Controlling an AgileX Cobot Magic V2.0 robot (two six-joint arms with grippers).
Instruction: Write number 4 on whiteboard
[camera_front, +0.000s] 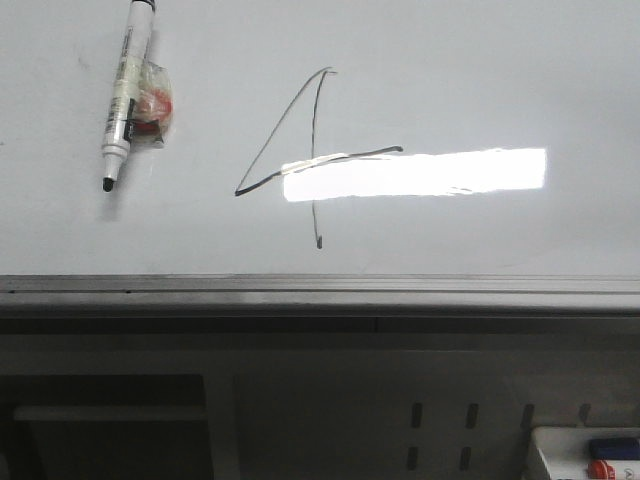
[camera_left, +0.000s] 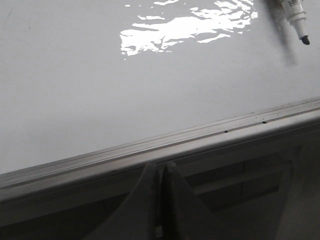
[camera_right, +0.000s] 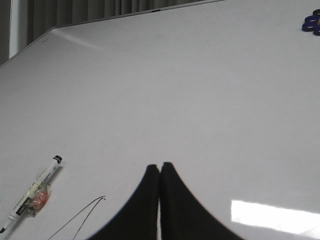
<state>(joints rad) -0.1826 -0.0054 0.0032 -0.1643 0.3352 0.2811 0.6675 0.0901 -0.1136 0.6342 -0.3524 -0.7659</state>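
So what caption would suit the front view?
A finished hand-drawn number 4 on the whiteboard, the uncapped marker lying beside it.

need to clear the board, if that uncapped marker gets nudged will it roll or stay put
The marker is a slim round barrel lying flat on the glossy whiteboard, so a sideways push would probably roll it. The taped lump with red on its side may stop it after a part turn. It looks rigid and light, and its bare tip could smear ink.

uncapped marker (camera_front: 127, 88), blue object (camera_right: 312, 22)
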